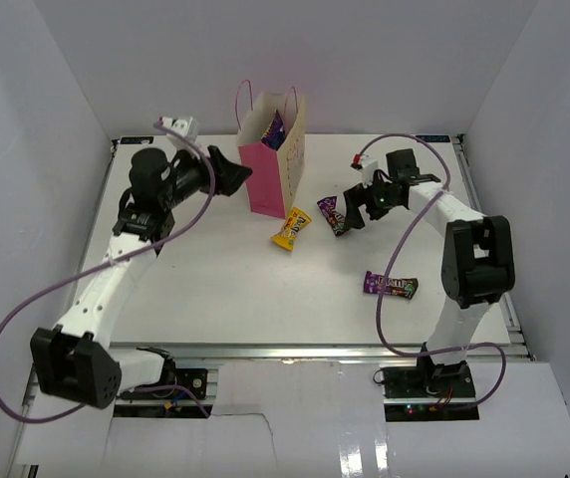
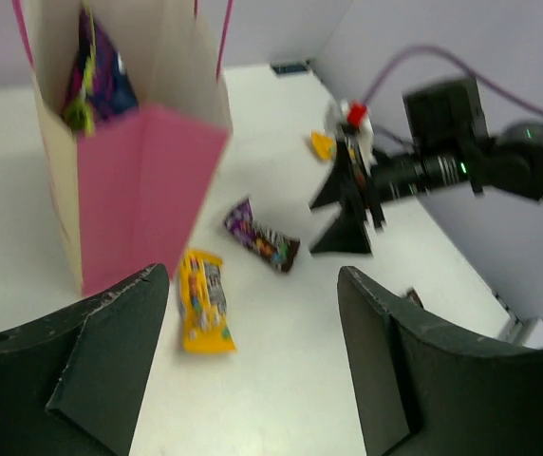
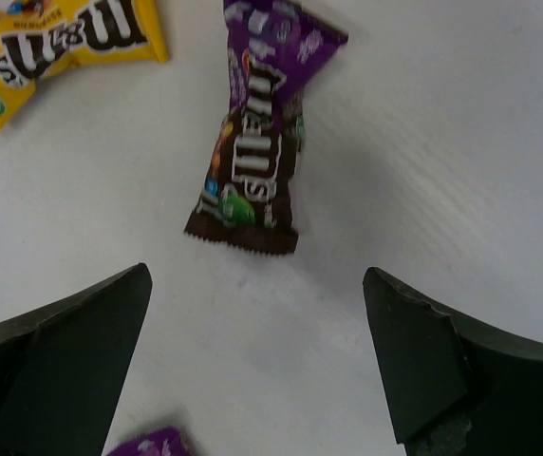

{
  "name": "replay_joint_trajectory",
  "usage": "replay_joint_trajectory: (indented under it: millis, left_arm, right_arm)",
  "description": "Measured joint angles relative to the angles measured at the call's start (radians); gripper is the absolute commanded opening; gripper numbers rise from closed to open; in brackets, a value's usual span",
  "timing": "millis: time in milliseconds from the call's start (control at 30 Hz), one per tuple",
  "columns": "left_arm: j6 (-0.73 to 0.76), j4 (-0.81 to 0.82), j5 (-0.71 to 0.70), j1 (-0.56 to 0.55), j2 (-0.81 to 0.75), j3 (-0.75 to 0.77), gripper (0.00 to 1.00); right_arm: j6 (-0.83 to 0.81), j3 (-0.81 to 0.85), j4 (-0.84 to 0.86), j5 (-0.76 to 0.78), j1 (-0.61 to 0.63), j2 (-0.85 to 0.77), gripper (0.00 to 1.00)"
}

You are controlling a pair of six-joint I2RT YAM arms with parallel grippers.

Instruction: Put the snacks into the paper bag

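Right now I have the left gripper (image 2: 252, 277) spread wide and holding nothing. It hangs near the pink side panel of the paper bag (image 1: 283, 149), which stands upright at the far middle of the white table (image 1: 215, 289). Through the bag's open mouth I can make out a dark purple thing (image 2: 105, 76) already inside, though the view is too blurred for me to name it. The right gripper (image 3: 255, 275) is likewise parted and empty. Its two dark fingers (image 3: 63, 370) sit either side of a purple-brown M&M's packet (image 3: 257, 152), which lies flat on the table below them, untouched. A yellow M&M's packet (image 1: 291, 228) lies just beside that one, on the bag's side, close to the foot of the bag but apart from it. A third packet (image 1: 391, 285), purple, rests well apart from the other two, nearer to me and close to the right arm. On the left wrist camera a small yellow scrap (image 2: 322, 144) shows beyond the right gripper, and I cannot tell what it is.
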Motion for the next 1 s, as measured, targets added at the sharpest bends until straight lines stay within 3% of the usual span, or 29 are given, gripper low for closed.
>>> replay_joint_trajectory:
  millis: [133,200,400,700,1000]
  left_arm:
    - [-0.048,-0.023,-0.033,-0.001,-0.200,-0.269,0.84]
    - [-0.089,-0.040,-0.058,-0.001,-0.273,-0.388,0.85]
    - [-0.218,-0.054,-0.132,-0.001,-0.423,-0.600,0.85]
    - [-0.339,0.021,-0.145,-0.001,-0.357,-0.647,0.85]
    - [-0.378,0.066,-0.129,-0.001,-0.322,-0.653,0.85]
  right_arm:
    - [0.009,0.180,0.000,0.039,0.047,0.167,0.95]
    - [0.010,0.267,-0.004,0.056,0.052,0.246,0.88]
    - [0.014,0.358,-0.018,0.050,0.065,0.353,0.75]
    - [0.091,0.309,-0.019,0.009,0.113,0.356,0.57]
    - [0.148,0.178,0.026,-0.010,0.108,0.276,0.56]
